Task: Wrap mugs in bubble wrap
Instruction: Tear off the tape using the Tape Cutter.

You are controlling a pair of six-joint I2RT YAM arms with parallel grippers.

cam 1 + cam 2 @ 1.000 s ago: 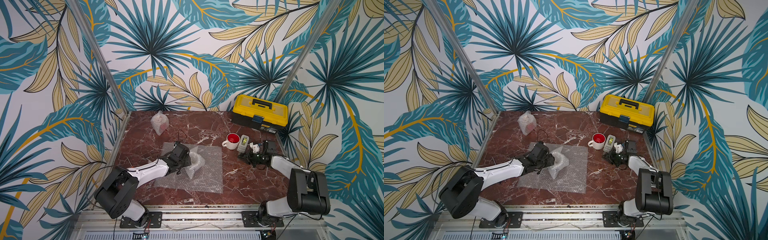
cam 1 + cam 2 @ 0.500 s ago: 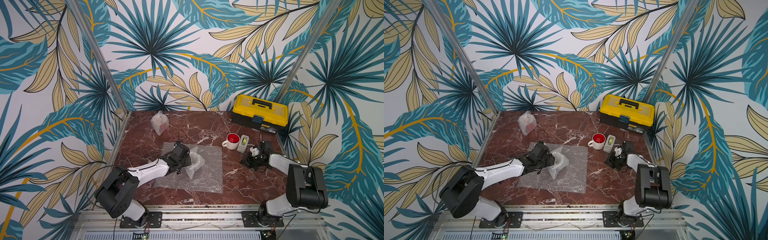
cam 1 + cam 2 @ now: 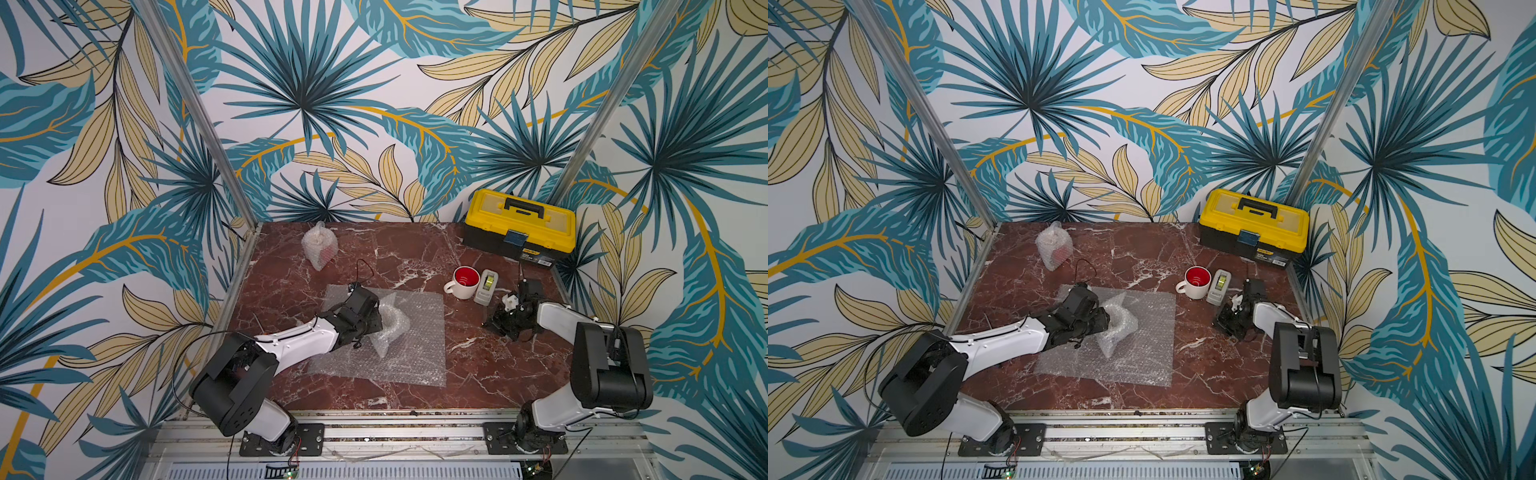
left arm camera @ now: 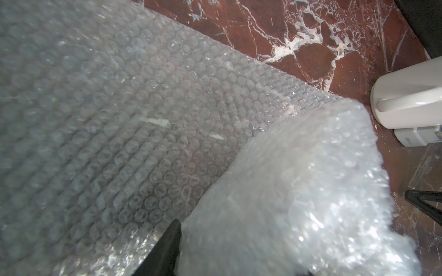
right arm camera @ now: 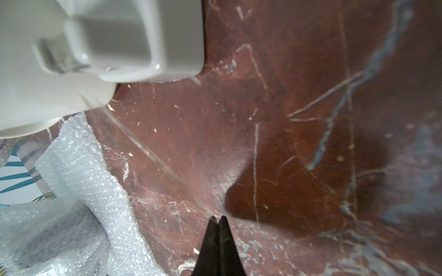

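A white mug (image 3: 465, 282) (image 3: 1197, 282) (image 4: 406, 95) with a red inside stands upright and bare on the marble table, right of middle. A flat bubble wrap sheet (image 3: 415, 345) (image 3: 1142, 353) (image 4: 119, 119) lies mid-table. On it sits a lumpy bubble wrap bundle (image 3: 392, 326) (image 3: 1121, 324) (image 4: 299, 191) with something greyish inside. My left gripper (image 3: 376, 320) is part open at this bundle, and one dark finger (image 4: 165, 248) shows beside it. My right gripper (image 3: 492, 328) (image 5: 218, 218) is shut low over the table, pinching a thin clear tape strip (image 5: 143, 148) that runs back to the dispenser.
A grey tape dispenser (image 3: 486, 286) (image 3: 1219, 286) (image 5: 119, 35) stands against the white mug. Another wrapped bundle (image 3: 319, 245) (image 3: 1054, 245) with red inside sits at the back left. A yellow toolbox (image 3: 519, 226) fills the back right corner. Metal rails edge the table.
My right forearm and elbow have shifted slightly near the dispenser, with the gripper staying shut. The left arm and its bundle have not moved.
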